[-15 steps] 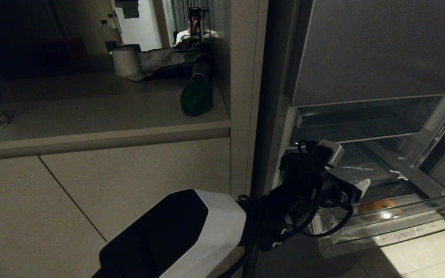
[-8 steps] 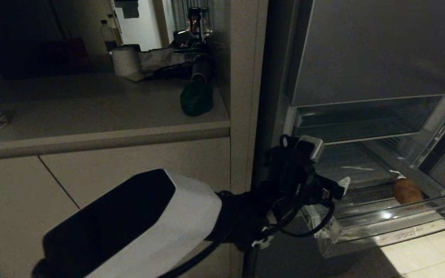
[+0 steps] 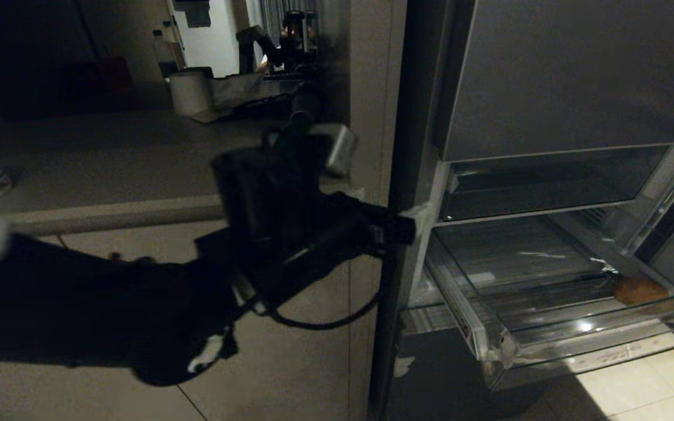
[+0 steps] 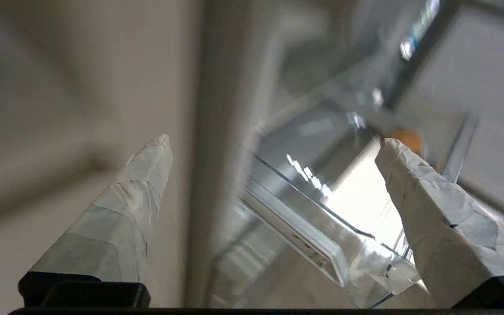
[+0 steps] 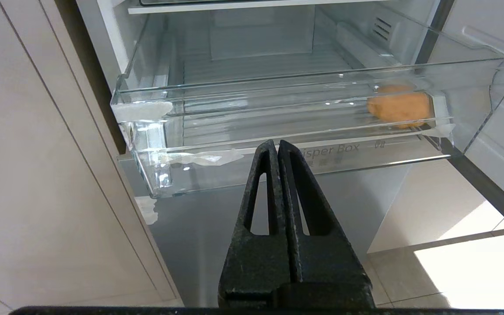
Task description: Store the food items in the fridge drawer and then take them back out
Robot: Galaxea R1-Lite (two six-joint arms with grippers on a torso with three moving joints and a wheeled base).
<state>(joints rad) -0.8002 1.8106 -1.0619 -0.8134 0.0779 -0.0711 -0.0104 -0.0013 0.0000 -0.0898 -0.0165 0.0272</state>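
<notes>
**Storing step half done: potato in, pepper next**

Potato (image 5: 398, 109) already in the fridge drawer (image 5: 278, 153), at the far right end, close to the side wall. Drawer pulled out, clear walls, tape scraps on the front edge. Second food item, the green pepper, not visible now: probably hidden behind the left arm on the counter (image 3: 109, 169), cannot confirm.

Left gripper (image 4: 274, 148) up at counter-edge height, w/ taped fingers (image 4: 140, 183) spread wide, nothing between them. Right gripper (image 5: 278, 148) parked low in front of the drawer, fingers pressed together, empty.

Next move, as a guess: reach over the counter for the pepper, close on its body, carry it across the cabinet side panel and lower it into the free left/middle part of the drawer. Needs care not to hit the fridge frame or the drawer's thin rim.

Vs. one sec ago: left gripper was down at the drawer, to the left of the potato near the drawer's middle; now lifted away & to the left. Potato has rolled to the right end. Pepper was in plain sight on the counter corner then.
</notes>
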